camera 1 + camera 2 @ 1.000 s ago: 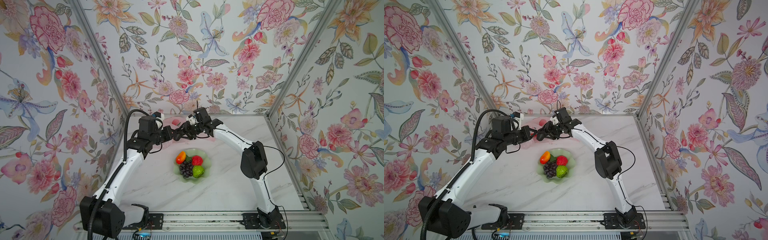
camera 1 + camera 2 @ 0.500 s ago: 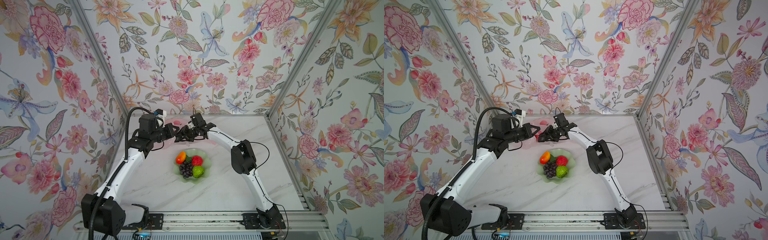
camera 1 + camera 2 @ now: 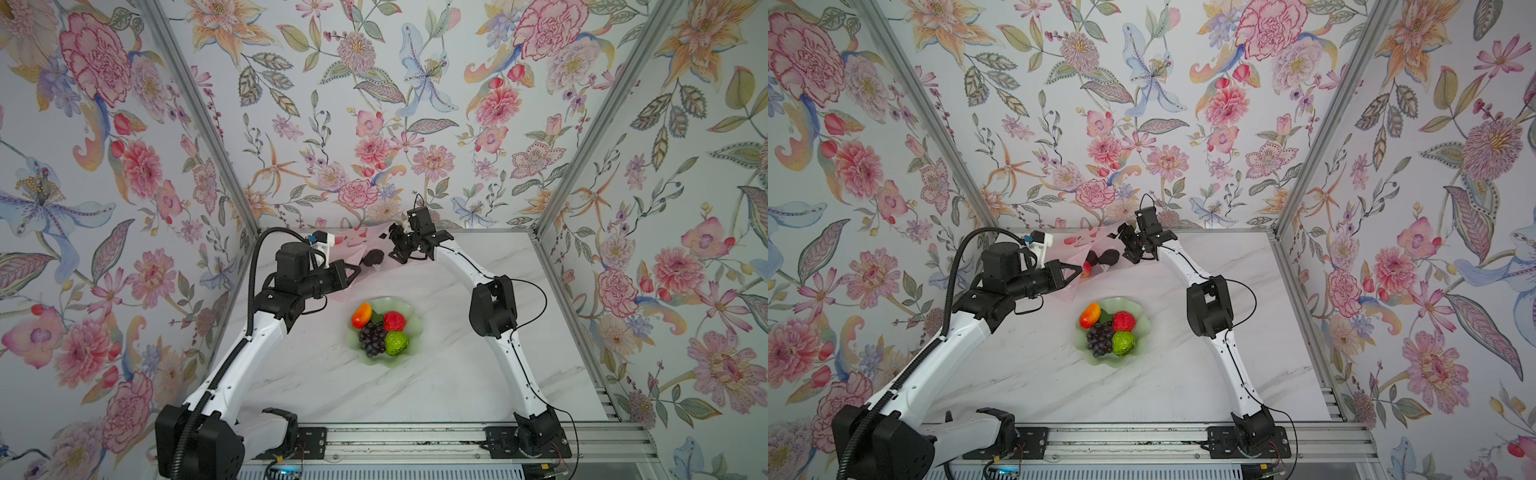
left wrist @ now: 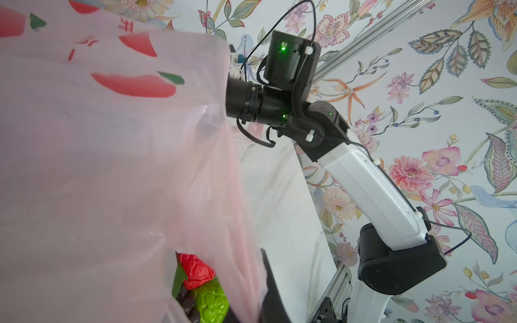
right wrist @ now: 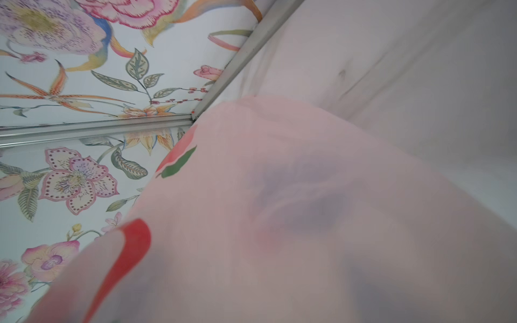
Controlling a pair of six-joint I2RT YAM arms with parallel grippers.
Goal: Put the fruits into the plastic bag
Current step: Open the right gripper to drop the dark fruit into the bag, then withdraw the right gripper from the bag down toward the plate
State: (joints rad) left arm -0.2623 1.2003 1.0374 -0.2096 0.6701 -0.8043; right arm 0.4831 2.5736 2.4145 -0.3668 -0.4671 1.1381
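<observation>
Where the metal rail [image 3: 415,440] closes the near edge, the marble tabletop [image 3: 332,386] begins as a broad bare strip running between the two arm bases. Beyond it, about mid-tabletop, sits the pale green scalloped dish [image 3: 401,360], well apart from every edge, with bare marble on its right out to the side frame [image 3: 566,311]. It holds four fruits packed together: an orange-red mango [image 3: 361,314], a red strawberry [image 3: 393,321], dark purple grapes [image 3: 372,338] and a bumpy green fruit [image 3: 396,343].

Farther back and to the left, the left pincer [image 3: 1077,272] is pressed together on the near edge of the plastic bag [image 3: 1075,249]. In the left wrist view the pink film drapes along one finger [image 4: 272,288] and covers about the left half of the picture. The bag lies in the far left part of the tabletop, near the back wall [image 3: 374,124] and the corner post [image 3: 232,199].

Through its film both top views show a dark brown fruit [image 3: 371,258]. A top view also shows a second dark one [image 3: 1092,258] and a pink-red peach [image 3: 1086,269] just beside the left pincer's tip.

At the bag's far right edge, close to the back rim, the right pincer [image 3: 395,249] hovers with its jaws spread. Whether it touches the film cannot be told. In the right wrist view the film fills much of the picture and hides the fingers.
</observation>
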